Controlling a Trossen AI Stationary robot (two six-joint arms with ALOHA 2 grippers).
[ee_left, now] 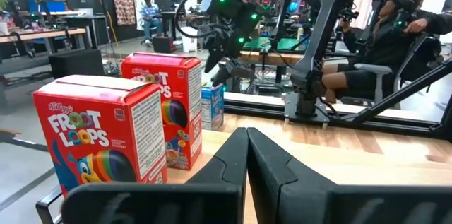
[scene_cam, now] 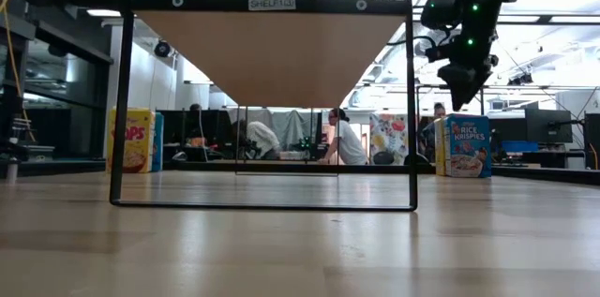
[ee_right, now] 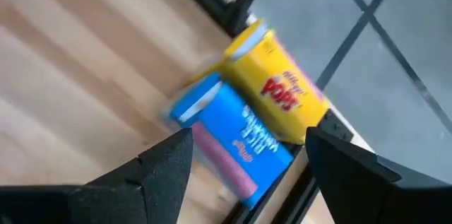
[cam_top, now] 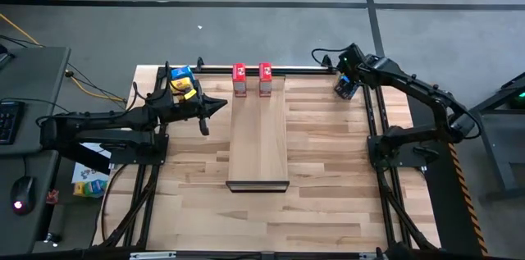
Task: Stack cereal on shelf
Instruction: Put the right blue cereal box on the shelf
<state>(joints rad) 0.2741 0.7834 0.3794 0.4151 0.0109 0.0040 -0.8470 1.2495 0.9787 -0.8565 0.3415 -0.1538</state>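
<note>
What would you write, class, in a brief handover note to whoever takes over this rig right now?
Left end effector: shut, empty, beside the shelf.
Right end effector: open, above a blue box and yellow box at the table's far right edge.
Done: two red boxes stand at the shelf's far end.
Left: a yellow and blue pair at far left, plus the right pair, still off the shelf.
</note>
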